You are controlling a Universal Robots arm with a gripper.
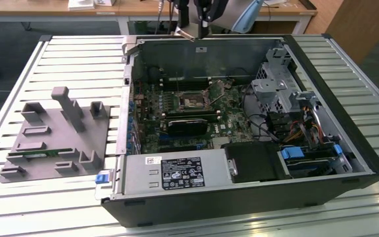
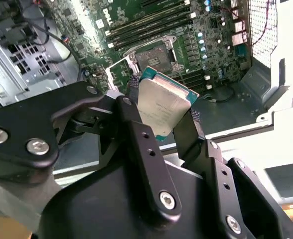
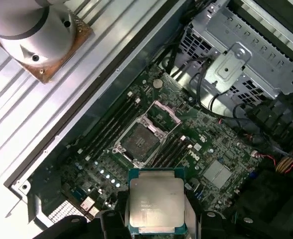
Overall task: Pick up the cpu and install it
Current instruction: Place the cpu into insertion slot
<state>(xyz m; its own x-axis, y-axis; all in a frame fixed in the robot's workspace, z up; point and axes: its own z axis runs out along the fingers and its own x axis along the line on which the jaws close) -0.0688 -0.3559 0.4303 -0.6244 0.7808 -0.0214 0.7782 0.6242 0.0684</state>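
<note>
— Two fingers [image 2: 134, 124] come first for me: how does the gripper [image 2: 161, 119] stand?
— Closed on the cpu [image 2: 162, 102], one finger on each of two opposite edges, the jaws apart by just the chip's width. In the first wrist view I see the gripper [image 3: 156, 216] and the cpu [image 3: 156, 205] face-on, silver top toward me with a green rim around it.
— And which way does it point?
— It is square, so I find no long side. In the second wrist view it looks tilted, with one corner toward the socket [image 2: 154, 56]. In the first wrist view it sits straight. There the socket [image 3: 139, 142] lies beyond it on the motherboard [image 3: 196, 149], well apart from the chip, with its metal frame swung open.
— What does the exterior view add?
— Height and place. I see the gripper [image 1: 195, 27] high above the computer case [image 1: 334, 98], showing against its far rim, clear of the board, with the socket [image 1: 193, 102] down inside. On the exterior view's left a grey holder [image 1: 51, 133] sits on the slatted table [image 1: 77, 59], just beside the case.
</note>
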